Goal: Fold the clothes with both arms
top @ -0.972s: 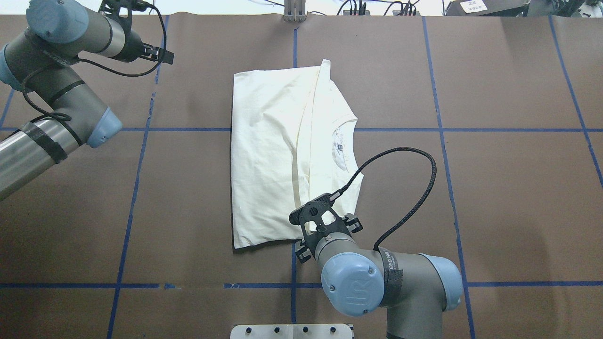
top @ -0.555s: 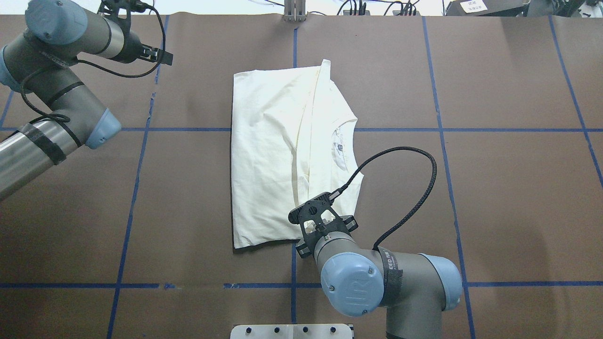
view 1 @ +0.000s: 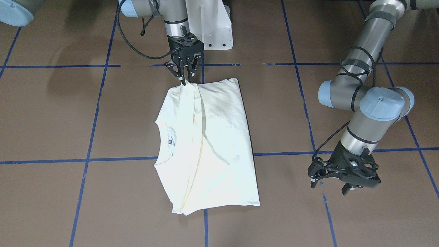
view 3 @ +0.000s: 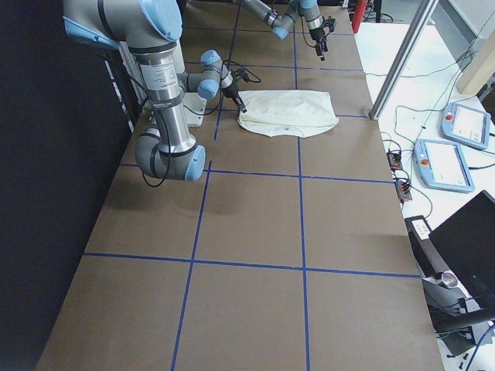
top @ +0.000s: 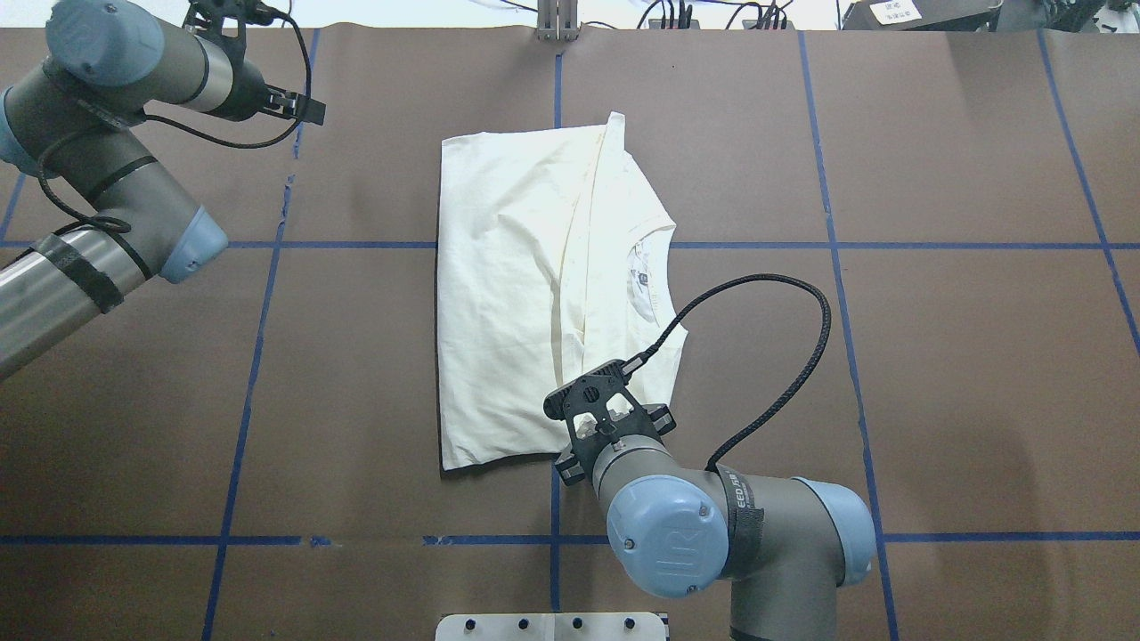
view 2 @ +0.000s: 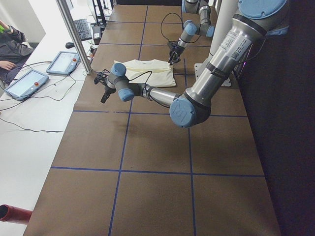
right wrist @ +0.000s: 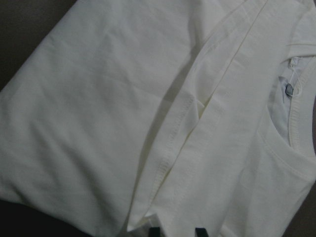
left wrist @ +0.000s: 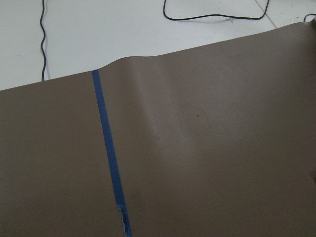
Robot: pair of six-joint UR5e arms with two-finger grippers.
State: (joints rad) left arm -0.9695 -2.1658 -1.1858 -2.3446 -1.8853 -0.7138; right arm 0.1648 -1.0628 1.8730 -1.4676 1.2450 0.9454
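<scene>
The cream shirt point(top: 517, 294) lies folded into a rough rectangle on the brown table, collar point(top: 655, 276) toward my right side; a small print shows by the collar. My right gripper point(view 1: 184, 81) stands at the shirt's point(view 1: 212, 144) near edge, partly open just above the fabric, which rises to a small peak at the fingertips. In the right wrist view the two fingertips point(right wrist: 200, 231) sit at the bottom with cloth point(right wrist: 98, 123) between them. My left gripper point(view 1: 330, 185) hangs open over bare table far off to the left of the shirt, holding nothing.
Blue tape lines point(top: 258, 356) grid the brown table cover. The white pedestal base point(view 1: 212, 24) stands just behind the right arm. A metal post point(view 2: 74, 34) and two tablets point(view 2: 29, 81) sit beyond the far edge, where a person's arm point(view 2: 10, 37) shows.
The right gripper's jaws have narrowed above the shirt's near edge. The left arm has drifted slightly and stays away from the shirt.
</scene>
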